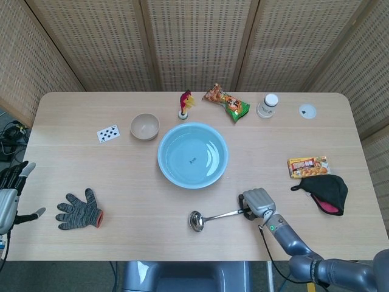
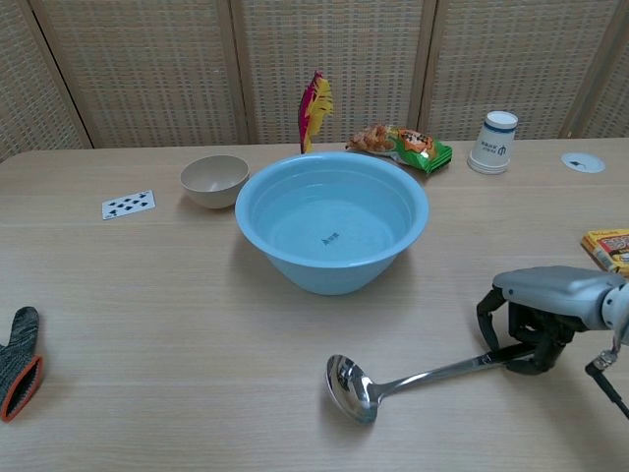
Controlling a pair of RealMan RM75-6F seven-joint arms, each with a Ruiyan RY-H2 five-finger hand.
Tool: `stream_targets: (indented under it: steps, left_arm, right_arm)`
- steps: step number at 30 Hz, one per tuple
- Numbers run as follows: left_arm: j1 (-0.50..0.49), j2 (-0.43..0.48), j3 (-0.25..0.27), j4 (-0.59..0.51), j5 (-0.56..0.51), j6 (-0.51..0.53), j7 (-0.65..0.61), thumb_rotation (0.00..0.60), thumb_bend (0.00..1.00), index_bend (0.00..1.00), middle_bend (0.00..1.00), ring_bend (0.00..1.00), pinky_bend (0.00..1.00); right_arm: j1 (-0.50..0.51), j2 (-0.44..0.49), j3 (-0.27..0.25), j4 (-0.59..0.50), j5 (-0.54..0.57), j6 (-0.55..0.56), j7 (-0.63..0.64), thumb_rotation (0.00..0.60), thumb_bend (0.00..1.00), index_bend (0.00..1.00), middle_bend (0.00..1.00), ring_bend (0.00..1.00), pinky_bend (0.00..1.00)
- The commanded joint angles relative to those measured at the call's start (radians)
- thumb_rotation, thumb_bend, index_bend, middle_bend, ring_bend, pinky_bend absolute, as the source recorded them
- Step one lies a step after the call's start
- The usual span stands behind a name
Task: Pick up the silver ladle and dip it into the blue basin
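Note:
The silver ladle [image 1: 213, 217] [image 2: 413, 379] lies on the table in front of the blue basin [image 1: 192, 154] [image 2: 331, 220], bowl end toward the left. My right hand [image 1: 257, 202] [image 2: 543, 310] curls over the handle's far end and grips it; the handle slopes up toward the hand while the bowl stays low at the table. My left hand [image 1: 11, 193] hangs off the table's left edge with fingers spread and nothing in it; the chest view does not show it.
A grey knit glove [image 1: 79, 210] lies front left. A beige bowl [image 1: 144, 126] and a playing card [image 1: 108, 133] sit left of the basin, a snack bag [image 1: 227, 101] and a white cup [image 1: 267, 105] behind it. A food box [image 1: 309, 166] and black mask [image 1: 324, 191] lie right.

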Motion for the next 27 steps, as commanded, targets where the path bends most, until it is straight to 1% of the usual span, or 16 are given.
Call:
stream_targets:
  steps: [1,6,21,27]
  left_arm:
    - [0.001,0.002,0.001,-0.001,0.004,0.001,-0.003,0.600,0.00,0.00,0.00,0.00,0.00]
    - [0.003,0.008,0.007,-0.007,0.017,0.005,-0.014,0.600,0.00,0.00,0.00,0.00,0.00]
    - [0.006,0.014,0.015,-0.015,0.035,0.010,-0.022,0.600,0.00,0.00,0.00,0.00,0.00]
    - [0.003,0.013,0.014,-0.014,0.030,0.004,-0.023,0.600,0.00,0.00,0.00,0.00,0.00]
  right_arm:
    - [-0.007,0.055,0.000,-0.063,-0.002,0.015,0.007,0.600,0.83,0.79,1.00,1.00,1.00]
    - [-0.015,0.145,-0.003,-0.166,0.003,0.031,0.015,0.600,0.83,0.80,1.00,1.00,1.00]
    - [-0.016,0.343,-0.006,-0.386,0.010,0.055,0.033,0.600,0.84,0.82,1.00,1.00,1.00]
    - [0.019,0.406,0.018,-0.463,0.051,0.046,0.023,0.600,0.85,0.82,1.00,1.00,1.00]
